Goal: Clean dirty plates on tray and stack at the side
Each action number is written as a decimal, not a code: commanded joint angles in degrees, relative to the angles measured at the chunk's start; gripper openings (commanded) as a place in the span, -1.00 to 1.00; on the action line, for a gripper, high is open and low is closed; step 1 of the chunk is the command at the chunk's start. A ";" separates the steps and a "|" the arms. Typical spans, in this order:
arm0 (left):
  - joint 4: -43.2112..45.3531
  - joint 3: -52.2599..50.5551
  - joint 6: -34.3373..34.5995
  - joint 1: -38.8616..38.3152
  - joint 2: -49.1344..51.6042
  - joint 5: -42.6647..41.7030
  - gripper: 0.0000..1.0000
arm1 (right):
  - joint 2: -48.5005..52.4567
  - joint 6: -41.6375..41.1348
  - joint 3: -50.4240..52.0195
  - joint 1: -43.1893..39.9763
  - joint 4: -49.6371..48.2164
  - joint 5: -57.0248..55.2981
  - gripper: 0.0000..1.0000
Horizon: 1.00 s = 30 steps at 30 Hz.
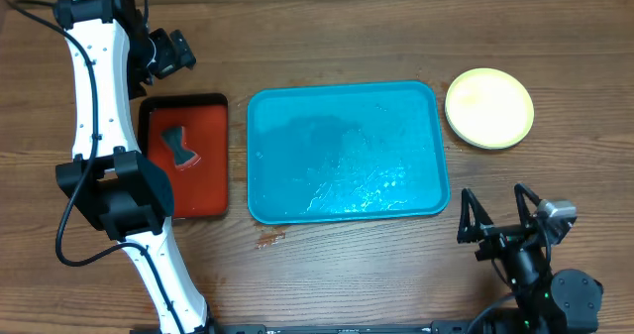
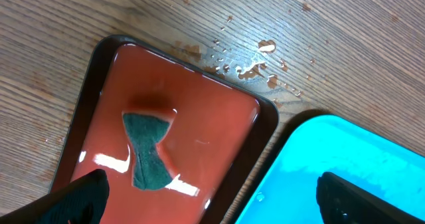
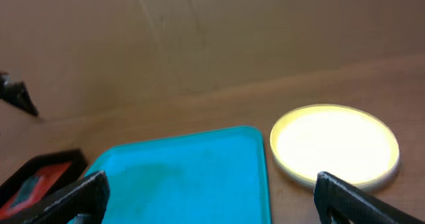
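Note:
The turquoise tray (image 1: pixel 347 154) lies mid-table, wet and with no plates on it; it also shows in the left wrist view (image 2: pixel 345 164) and the right wrist view (image 3: pixel 186 174). A pale yellow-green plate (image 1: pixel 489 107) sits on the table to the right of the tray, also in the right wrist view (image 3: pixel 335 144); I cannot tell whether other plates lie under it, and no light blue plate shows. My left gripper (image 1: pixel 170 55) (image 2: pixel 212 197) is open and empty above the red tray's far end. My right gripper (image 1: pixel 495 213) (image 3: pixel 212 201) is open and empty near the front right.
A red tray with black rim (image 1: pixel 213 166) (image 2: pixel 219 104) lies left of the turquoise tray and holds a dark green sponge (image 1: pixel 179 148) (image 2: pixel 149 151) in a wet film. Water drops (image 2: pixel 255 64) lie on the wooden table beside it.

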<state>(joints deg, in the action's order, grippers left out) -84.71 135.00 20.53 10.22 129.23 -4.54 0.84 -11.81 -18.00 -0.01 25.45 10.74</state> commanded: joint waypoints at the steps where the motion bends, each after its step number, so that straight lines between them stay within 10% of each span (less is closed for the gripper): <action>1: -0.11 0.79 -1.27 -0.11 -0.63 -0.39 1.00 | -0.68 0.24 4.31 2.01 -5.03 -6.51 0.99; 14: -0.13 0.79 -1.27 -0.11 -0.63 -0.39 1.00 | -0.68 0.24 17.40 2.95 -23.06 -9.33 1.00; 30: -0.11 0.79 -1.27 -0.11 -0.63 -0.39 1.00 | -0.68 1.75 17.53 2.95 -20.70 -9.20 1.00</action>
<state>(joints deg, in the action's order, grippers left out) -84.71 135.00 20.53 10.22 129.23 -4.54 0.80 -10.44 -1.04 2.76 5.10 2.09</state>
